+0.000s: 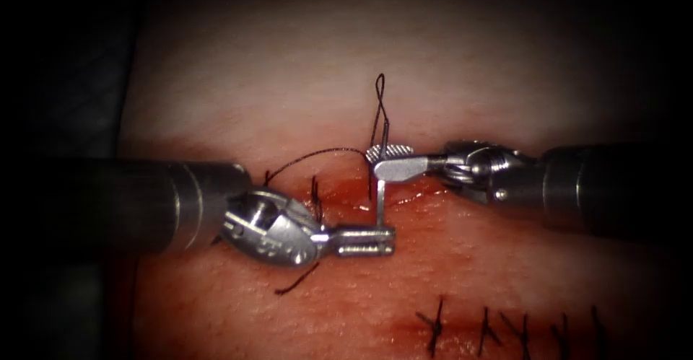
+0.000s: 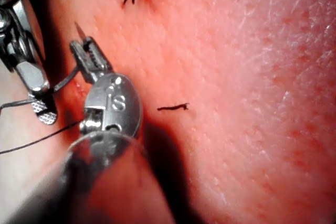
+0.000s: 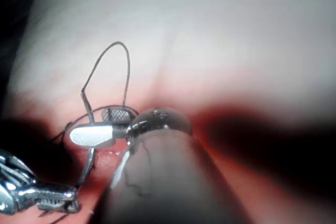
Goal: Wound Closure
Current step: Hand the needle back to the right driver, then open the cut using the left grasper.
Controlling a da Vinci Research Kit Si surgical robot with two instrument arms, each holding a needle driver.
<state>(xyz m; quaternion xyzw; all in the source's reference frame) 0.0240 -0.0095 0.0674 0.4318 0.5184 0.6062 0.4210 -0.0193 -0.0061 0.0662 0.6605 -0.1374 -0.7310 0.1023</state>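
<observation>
Left tool [image 1: 368, 241] clamped on needle [image 1: 380, 205] near one end, below the cut [image 1: 404, 198]. Needle stands clear of tissue [image 1: 505, 273], reaching up to right tool [image 1: 390, 159]. Right jaws parted around needle's upper part, not closed. Thread [image 1: 379, 111] loops above right tool, trails left. Finished stitches [image 1: 505, 327] along lower edge.

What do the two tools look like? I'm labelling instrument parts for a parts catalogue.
Both are dark cylindrical shafts with shiny silver metal wrists. The left tool has slim ridged jaws and an "S" stamped on its wrist. The right tool has flat jaws with a cross-hatched face.
</observation>
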